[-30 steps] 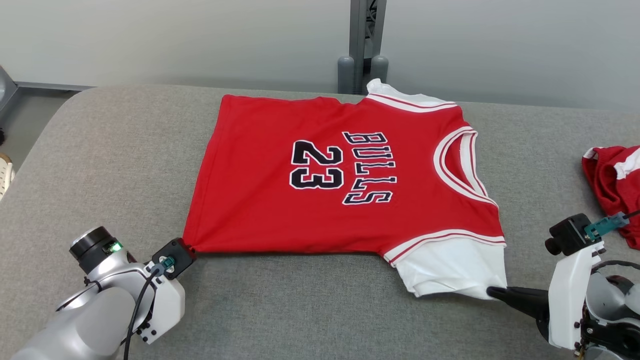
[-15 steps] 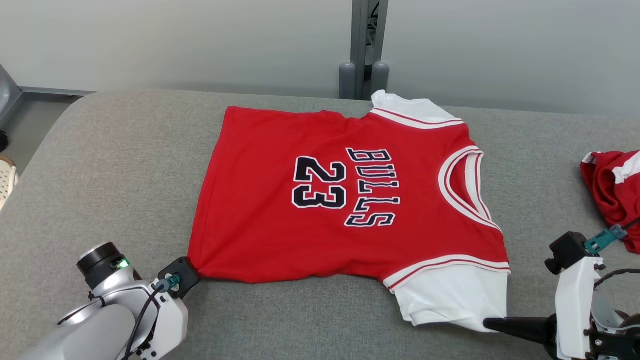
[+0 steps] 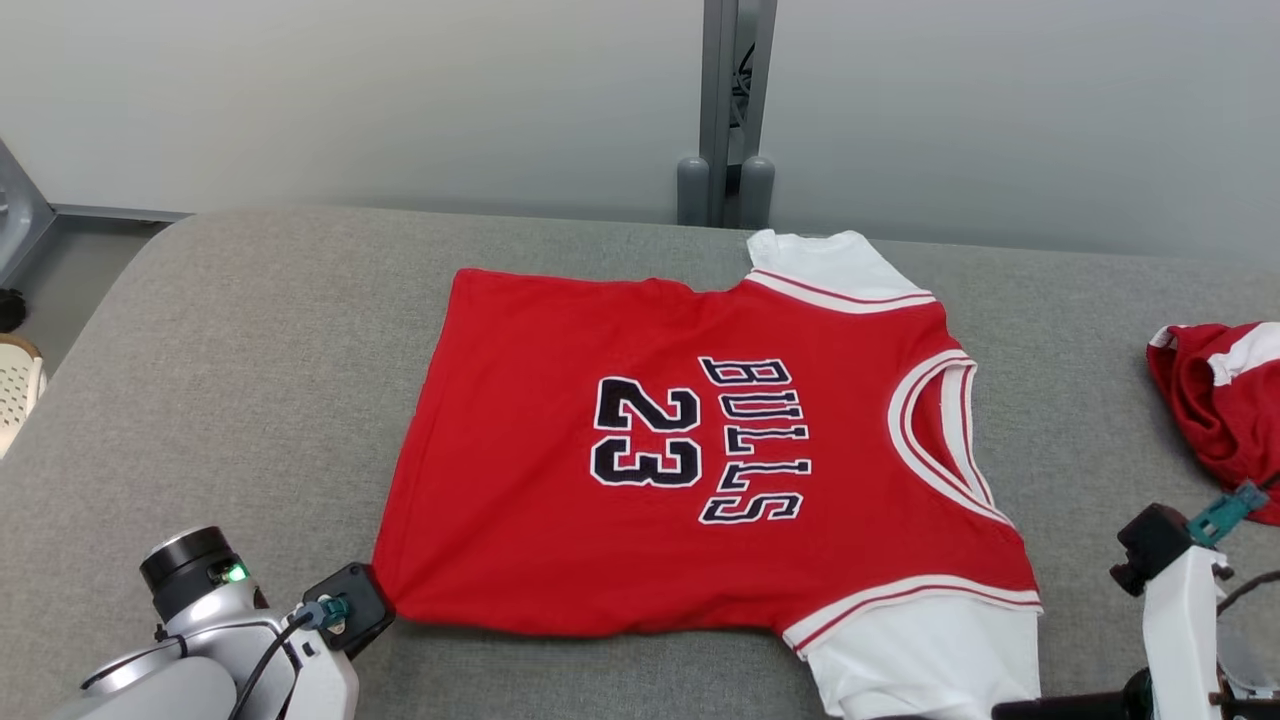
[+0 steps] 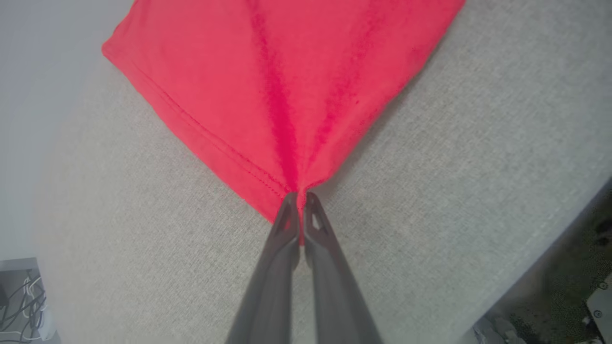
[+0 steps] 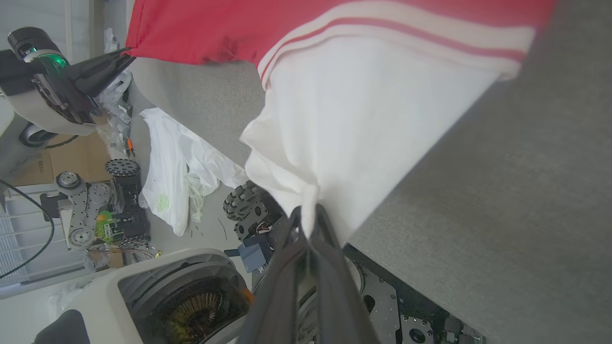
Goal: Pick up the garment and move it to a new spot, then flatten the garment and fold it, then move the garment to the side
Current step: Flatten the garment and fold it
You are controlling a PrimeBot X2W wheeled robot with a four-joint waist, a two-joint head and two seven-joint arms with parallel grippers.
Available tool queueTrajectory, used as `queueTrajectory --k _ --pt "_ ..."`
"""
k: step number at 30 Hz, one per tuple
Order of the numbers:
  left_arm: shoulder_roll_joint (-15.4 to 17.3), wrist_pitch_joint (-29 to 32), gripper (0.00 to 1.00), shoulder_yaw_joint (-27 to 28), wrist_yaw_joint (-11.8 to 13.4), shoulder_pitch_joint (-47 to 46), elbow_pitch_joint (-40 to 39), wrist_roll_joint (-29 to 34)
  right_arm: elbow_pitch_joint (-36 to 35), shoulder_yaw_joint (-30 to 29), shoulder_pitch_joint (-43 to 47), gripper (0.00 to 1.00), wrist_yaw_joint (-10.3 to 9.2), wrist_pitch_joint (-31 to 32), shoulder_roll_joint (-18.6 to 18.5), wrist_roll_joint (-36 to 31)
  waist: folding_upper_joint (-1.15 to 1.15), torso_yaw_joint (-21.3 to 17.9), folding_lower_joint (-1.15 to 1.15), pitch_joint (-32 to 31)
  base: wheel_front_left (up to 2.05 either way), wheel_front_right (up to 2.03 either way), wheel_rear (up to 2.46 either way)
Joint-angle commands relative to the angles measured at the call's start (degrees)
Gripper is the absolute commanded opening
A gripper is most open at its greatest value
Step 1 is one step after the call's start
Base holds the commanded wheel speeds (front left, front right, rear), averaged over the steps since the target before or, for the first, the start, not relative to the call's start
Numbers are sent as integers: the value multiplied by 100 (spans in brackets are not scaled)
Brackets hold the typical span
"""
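We see a red shirt (image 3: pixel 700 450) spread out in the middle of the grey table (image 3: pixel 220 330), front up, with its neck to the right. It has white sleeves and black letters (BULLS and 23). Our left claw (image 4: pixel 299 199) is pinched tight on the near left bottom corner. Our right claw (image 5: pixel 308 215) is pinched tight on the near white sleeve, by the table's near edge. Another red cloth (image 3: pixel 1215 400) lies at the right, apart from the shirt.

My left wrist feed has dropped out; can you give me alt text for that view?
The left gripper is shut on a hem corner of the red jersey, and the fabric puckers into creases that fan out from the pinch. The rest of the jersey lies spread on the grey padded table beyond the fingers.
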Motion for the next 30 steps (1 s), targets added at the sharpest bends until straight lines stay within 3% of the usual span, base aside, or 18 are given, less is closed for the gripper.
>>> queueTrajectory --k 1,9,20,30 --pt "139 91 0 -32 -2 117 -150 -83 -88 24 126 0 1 73 -59 75 0 5 0 -47 0 0 0" --pt "642 569 0 -117 -3 310 -949 -360 -537 51 432 0 1 327 -345 108 0 0 0 -238 0 0 0" --pt "1027 1355 0 -167 -3 630 -1706 -854 -927 63 800 0 1 449 -625 72 0 -14 0 -261 0 0 0" --pt "1070 1499 0 -165 -4 494 -1789 -1026 -795 59 608 0 1 51 -411 137 0 -49 0 -285 0 0 0"
